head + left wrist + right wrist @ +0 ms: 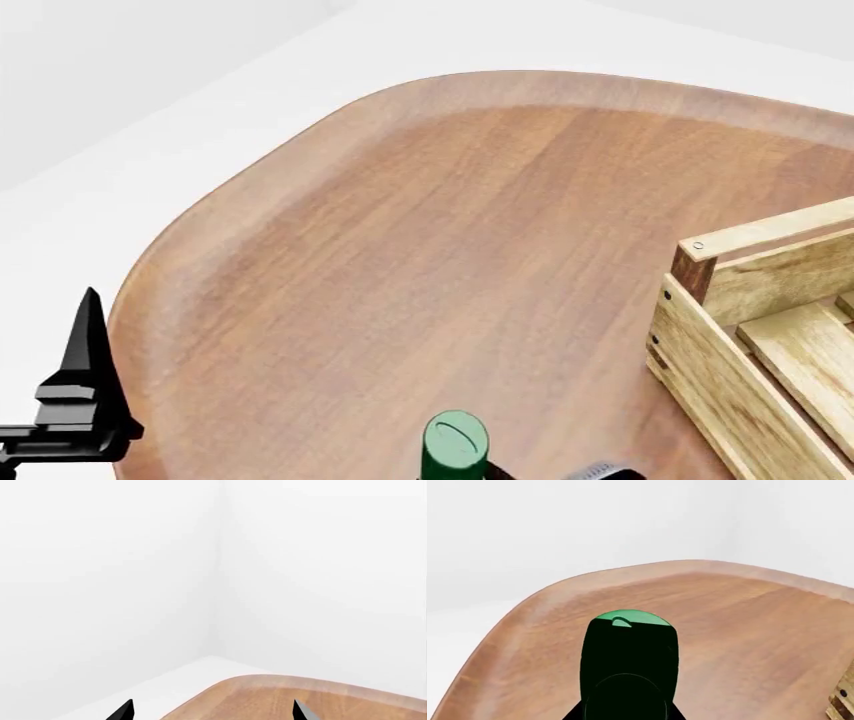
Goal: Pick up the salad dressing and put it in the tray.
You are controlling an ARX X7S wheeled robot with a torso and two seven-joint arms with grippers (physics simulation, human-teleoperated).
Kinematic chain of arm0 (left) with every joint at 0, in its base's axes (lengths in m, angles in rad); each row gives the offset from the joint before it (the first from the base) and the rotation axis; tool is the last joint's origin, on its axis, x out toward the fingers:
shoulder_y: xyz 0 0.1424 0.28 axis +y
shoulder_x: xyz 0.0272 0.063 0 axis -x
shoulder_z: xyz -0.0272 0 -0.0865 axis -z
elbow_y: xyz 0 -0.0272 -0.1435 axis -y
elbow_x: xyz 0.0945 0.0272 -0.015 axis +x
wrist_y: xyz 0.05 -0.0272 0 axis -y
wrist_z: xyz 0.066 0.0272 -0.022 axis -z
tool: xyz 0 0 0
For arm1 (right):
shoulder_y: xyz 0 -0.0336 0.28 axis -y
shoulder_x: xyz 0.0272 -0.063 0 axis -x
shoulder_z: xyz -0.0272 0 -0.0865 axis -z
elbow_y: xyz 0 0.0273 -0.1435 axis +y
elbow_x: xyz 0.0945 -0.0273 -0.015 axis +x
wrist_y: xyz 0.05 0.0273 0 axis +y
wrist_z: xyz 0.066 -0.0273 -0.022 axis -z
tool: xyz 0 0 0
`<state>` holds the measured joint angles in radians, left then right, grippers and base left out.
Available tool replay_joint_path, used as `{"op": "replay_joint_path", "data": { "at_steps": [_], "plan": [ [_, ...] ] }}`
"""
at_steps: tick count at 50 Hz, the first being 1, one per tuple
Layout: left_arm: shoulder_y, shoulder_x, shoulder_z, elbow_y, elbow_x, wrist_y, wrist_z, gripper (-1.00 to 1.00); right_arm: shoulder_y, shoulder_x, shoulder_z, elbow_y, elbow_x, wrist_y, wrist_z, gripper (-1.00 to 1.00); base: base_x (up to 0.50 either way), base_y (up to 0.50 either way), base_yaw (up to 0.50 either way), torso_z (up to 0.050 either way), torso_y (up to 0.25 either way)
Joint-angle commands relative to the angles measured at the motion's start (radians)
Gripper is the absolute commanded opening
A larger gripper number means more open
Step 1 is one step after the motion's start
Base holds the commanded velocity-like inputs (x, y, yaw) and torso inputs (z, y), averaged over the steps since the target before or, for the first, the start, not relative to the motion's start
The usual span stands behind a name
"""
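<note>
Salad dressing [627, 665]: green cap up, bottom centre, apparently clamped in right claw [626, 712].
Tray [761, 330]: lower right.
Left claw [212, 711]: apart, idle.

Green cap [455, 440], light-wood tray [761, 340] w/ dark brown post, reddish-brown table [441, 250]

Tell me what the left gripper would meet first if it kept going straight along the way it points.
Probably nothing close. In its wrist view the left gripper points over the rounded edge of the wooden table toward the bare white wall corner. The way looks free up to there, though depth is unclear.
</note>
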<state>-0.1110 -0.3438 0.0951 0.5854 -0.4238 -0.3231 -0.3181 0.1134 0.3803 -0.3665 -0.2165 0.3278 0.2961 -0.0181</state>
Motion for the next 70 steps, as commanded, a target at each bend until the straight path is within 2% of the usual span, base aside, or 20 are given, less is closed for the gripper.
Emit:
{"op": "replay_joint_path", "data": {
  "at_steps": [1, 18, 36, 56, 70],
  "plan": [
    [-0.002, -0.005, 0.004, 0.007, -0.003, -0.003, -0.005, 1.00, -0.017, 0.041, 0.055, -0.190, 0.007, 0.036, 0.054, -1.00, 0.00, 0.00, 0.00, 0.000, 0.000],
    [-0.005, -0.007, 0.007, -0.001, -0.006, 0.005, -0.008, 1.00, -0.008, 0.077, 0.161, -0.350, 0.069, 0.115, 0.136, -1.00, 0.00, 0.00, 0.00, 0.000, 0.001],
    [0.000, -0.009, 0.007, -0.010, -0.010, 0.016, -0.012, 1.00, 0.024, 0.107, 0.288, -0.384, 0.114, 0.167, 0.213, -1.00, 0.00, 0.00, 0.00, 0.000, 0.001],
    [0.002, -0.014, 0.004, -0.009, -0.020, 0.021, -0.018, 1.00, 0.088, 0.139, 0.400, -0.351, 0.115, 0.219, 0.298, -1.00, 0.00, 0.00, 0.00, 0.000, 0.001],
    [0.002, -0.017, 0.004, -0.013, -0.023, 0.026, -0.021, 1.00, 0.152, 0.151, 0.435, -0.230, 0.080, 0.218, 0.327, -1.00, 0.00, 0.00, 0.00, 0.000, 0.001]
  ]
}}
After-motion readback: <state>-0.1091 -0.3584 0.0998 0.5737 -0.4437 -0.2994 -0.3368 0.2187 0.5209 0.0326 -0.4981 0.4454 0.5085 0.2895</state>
